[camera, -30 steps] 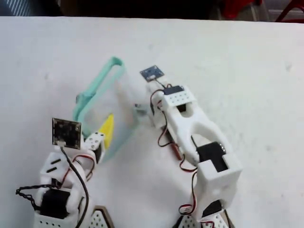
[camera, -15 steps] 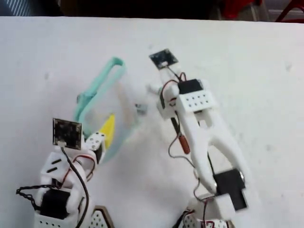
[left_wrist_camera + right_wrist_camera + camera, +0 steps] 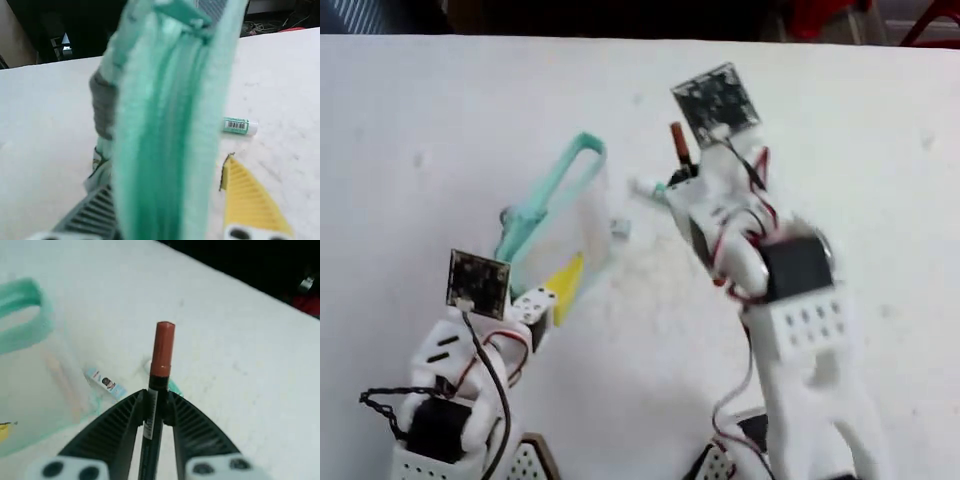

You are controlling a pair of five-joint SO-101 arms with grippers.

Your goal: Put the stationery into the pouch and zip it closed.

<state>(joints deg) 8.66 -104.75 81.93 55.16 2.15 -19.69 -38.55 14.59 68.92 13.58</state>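
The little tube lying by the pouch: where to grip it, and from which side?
Probably across the middle, coming down from above and pinching its long sides: the tube lies flat on the table, and its small round ends give little hold.

Bright, even overhead light washes the white tabletop (image 3: 880, 150) almost to glare in the high view. Shadows beneath the arms are faint and soft. A dark band runs along the upper edge. The right arm's white lower segment (image 3: 810, 330) looks blurred. In the left wrist view the mint-green mesh pouch (image 3: 165, 130) is out of focus, while the right wrist view shows the brown-capped black pen (image 3: 161, 360) crisply.
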